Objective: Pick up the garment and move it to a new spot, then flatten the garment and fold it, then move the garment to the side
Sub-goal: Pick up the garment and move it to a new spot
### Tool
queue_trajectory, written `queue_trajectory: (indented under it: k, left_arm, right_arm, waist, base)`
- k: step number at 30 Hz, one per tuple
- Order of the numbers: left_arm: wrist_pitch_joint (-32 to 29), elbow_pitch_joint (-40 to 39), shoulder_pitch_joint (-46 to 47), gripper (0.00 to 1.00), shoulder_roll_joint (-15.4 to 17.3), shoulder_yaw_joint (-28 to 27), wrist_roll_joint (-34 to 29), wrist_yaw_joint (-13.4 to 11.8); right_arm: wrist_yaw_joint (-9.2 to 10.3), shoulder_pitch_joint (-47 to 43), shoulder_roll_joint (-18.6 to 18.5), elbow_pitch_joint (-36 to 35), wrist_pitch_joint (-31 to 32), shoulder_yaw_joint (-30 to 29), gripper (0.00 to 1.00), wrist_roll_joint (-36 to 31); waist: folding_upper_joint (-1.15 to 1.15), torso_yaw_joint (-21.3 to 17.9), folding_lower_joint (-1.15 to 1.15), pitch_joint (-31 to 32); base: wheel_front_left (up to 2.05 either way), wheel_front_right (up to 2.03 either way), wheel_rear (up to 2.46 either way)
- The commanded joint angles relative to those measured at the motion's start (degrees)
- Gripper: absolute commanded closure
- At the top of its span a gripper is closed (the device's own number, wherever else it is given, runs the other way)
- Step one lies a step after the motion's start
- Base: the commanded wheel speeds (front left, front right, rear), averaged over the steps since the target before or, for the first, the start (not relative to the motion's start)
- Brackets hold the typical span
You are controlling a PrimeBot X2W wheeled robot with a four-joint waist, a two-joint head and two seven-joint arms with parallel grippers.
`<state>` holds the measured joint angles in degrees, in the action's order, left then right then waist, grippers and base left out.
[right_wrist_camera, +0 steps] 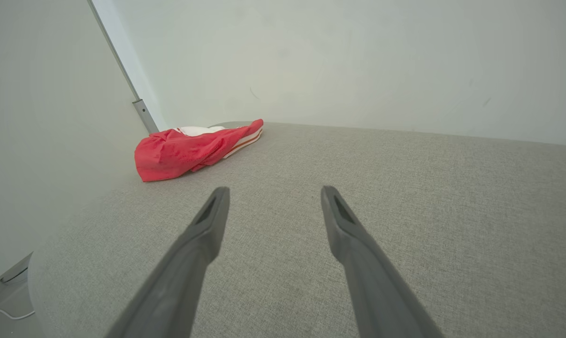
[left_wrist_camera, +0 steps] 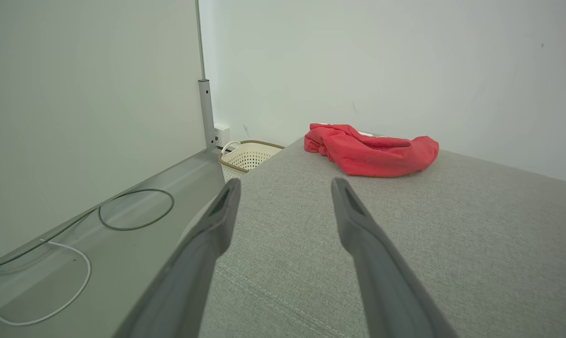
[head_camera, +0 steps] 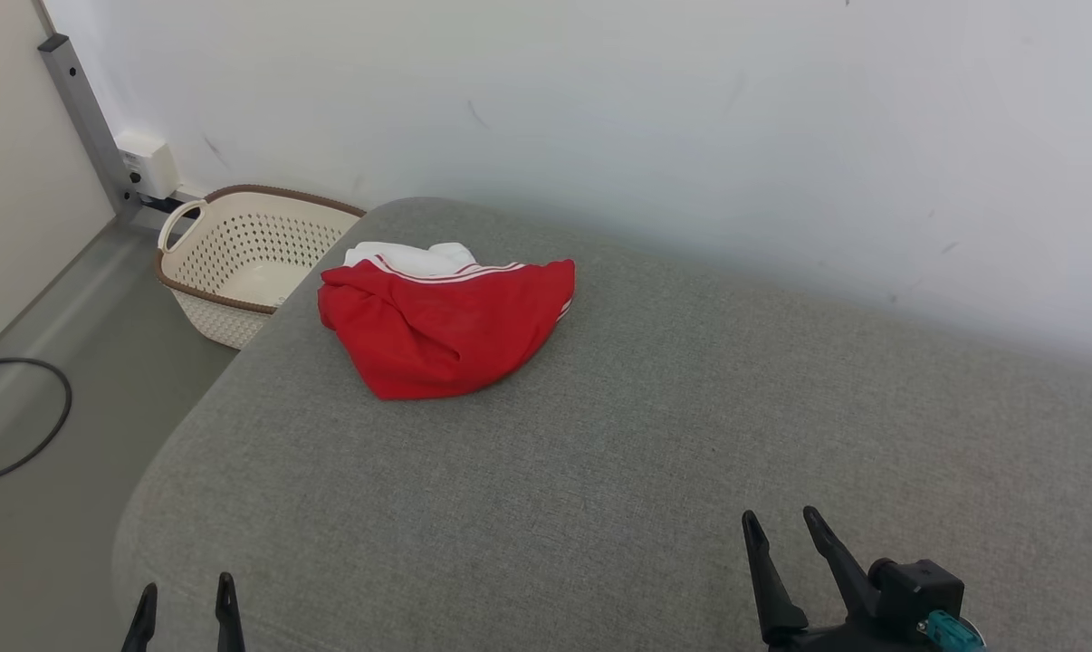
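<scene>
- The red garment (head_camera: 437, 330) with white striped trim lies crumpled on the grey fabric cushion (head_camera: 600, 471), toward 11 o'clock in the head view, near the cushion's far left corner and close to the white wall.
- Left hand (head_camera: 186, 584) sits at 7 o'clock, its fingers spread wide and holding nothing. It is well apart from the garment, which shows at 1 o'clock in its wrist view (left_wrist_camera: 372, 152).
- Right hand (head_camera: 780, 515) sits at 5 o'clock, also spread wide and holding nothing, above bare cushion.
- A cream perforated laundry basket (head_camera: 229, 326) stands on the floor at 10 o'clock, just beyond the cushion's corner.
- A black cable (head_camera: 68, 398) loops on the floor at 9 o'clock.
</scene>
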<state>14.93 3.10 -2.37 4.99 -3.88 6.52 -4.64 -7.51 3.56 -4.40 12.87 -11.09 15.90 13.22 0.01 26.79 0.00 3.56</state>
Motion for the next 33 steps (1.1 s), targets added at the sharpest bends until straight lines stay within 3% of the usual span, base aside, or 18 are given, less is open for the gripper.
queue_trajectory:
  k: [1, 10, 20, 31, 33]
  left_arm:
    - [0.18, -0.21, -0.81, 0.00, 0.27, -0.18, 0.01, -0.21]
    - [0.14, -0.79, 2.39, 0.00, 0.58, 0.71, 0.91, 0.65]
    - [-2.89, -0.18, 13.97, 0.00, 3.95, 0.22, 3.55, 3.49]
    - [-5.30, 7.52, 27.82, 0.00, 7.17, -1.15, 6.83, 5.74]
    - [-5.96, 9.45, 30.21, 0.00, 8.96, -1.14, 6.27, 6.01]
  right_arm:
    - [0.04, 0.33, 0.04, 0.16, -0.08, 0.21, 0.00, 0.48]
    - [0.04, 1.15, -0.55, 0.21, 0.11, 0.57, 0.00, 0.79]
    - [0.04, 3.17, -1.44, -1.04, 0.82, 1.32, 0.00, 0.71]
    - [0.04, 7.01, -2.74, -3.11, 1.34, 1.23, 0.00, -0.01]
    - [0.04, 7.90, -2.88, -3.55, 1.32, 1.12, 0.00, -0.19]
  waist:
    - [-0.01, -0.11, 0.00, -0.01]
    - [-0.01, -2.43, 0.00, -0.67]
    - [-0.01, -7.35, 0.00, -3.83]
    - [-0.01, -14.33, 0.00, -10.73]
    - [-0.01, -15.62, 0.00, -12.16]
  base:
    - [0.00, 0.00, 0.00]
    - [0.00, 0.00, 0.00]
    - [0.00, 0.00, 0.00]
    - [0.00, 0.00, 0.00]
    - [0.00, 0.00, 0.00]
